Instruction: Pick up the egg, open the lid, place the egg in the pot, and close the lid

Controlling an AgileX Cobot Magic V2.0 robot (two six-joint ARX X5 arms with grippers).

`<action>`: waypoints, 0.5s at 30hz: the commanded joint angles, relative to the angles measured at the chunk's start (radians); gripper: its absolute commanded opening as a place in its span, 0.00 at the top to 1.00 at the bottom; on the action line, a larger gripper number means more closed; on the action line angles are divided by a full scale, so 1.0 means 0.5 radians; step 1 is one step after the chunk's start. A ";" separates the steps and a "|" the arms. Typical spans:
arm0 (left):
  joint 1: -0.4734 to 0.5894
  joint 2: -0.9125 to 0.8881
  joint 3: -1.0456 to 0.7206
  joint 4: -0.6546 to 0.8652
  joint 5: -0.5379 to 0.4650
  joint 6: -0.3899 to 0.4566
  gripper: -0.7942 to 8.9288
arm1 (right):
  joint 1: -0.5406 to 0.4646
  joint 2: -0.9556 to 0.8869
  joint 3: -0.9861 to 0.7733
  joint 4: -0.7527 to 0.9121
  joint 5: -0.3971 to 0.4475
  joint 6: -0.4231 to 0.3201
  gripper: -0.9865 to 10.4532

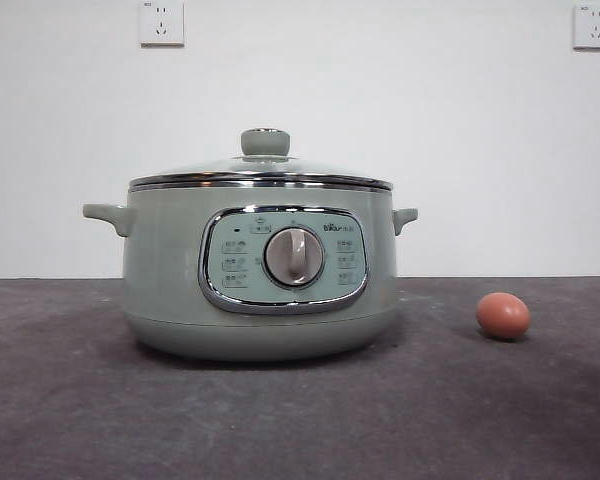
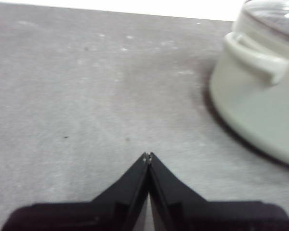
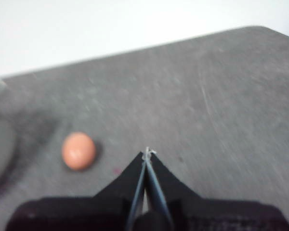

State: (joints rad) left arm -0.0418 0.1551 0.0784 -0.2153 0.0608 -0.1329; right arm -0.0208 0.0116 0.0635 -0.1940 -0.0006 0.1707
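Sitting well apart in the front view: the sage-green pot (image 1: 260, 275), glass lid (image 1: 260, 172) seated on its rim, and the egg (image 1: 503, 316) lying on the dark table (image 1: 70, 400) — no arm showing here. Hovering clenched and empty in the left wrist view, the left gripper (image 2: 148, 156), the pot's side handle (image 2: 256, 54) off to one side. Hanging pinched together beside the egg (image 3: 78, 150) in the right wrist view, the right gripper (image 3: 147, 153) — probably risking a nudge if descending unopened, sending the smooth oval rolling away or cracking it.

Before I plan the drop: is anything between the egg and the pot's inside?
Yes. The domed glass lid sits closed on the sage-green pot; the small brown egg lies on the table beside it.
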 commanded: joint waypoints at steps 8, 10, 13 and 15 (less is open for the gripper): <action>0.002 0.172 0.554 -0.320 0.172 -0.095 0.93 | 0.002 0.283 0.534 -0.216 -0.185 0.131 0.92; 0.002 0.231 0.675 -0.407 0.228 -0.092 0.93 | 0.002 0.386 0.673 -0.318 -0.286 0.119 0.92; 0.002 0.341 0.878 -0.540 0.351 -0.083 0.93 | 0.002 0.581 0.935 -0.550 -0.419 -0.006 0.92; 0.002 0.420 1.019 -0.635 0.452 -0.076 0.93 | 0.002 0.721 1.132 -0.731 -0.499 -0.105 0.92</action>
State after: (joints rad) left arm -0.0418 0.3553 0.5652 -0.5228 0.2665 -0.1696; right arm -0.0208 0.3485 0.5877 -0.5339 -0.2367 0.1707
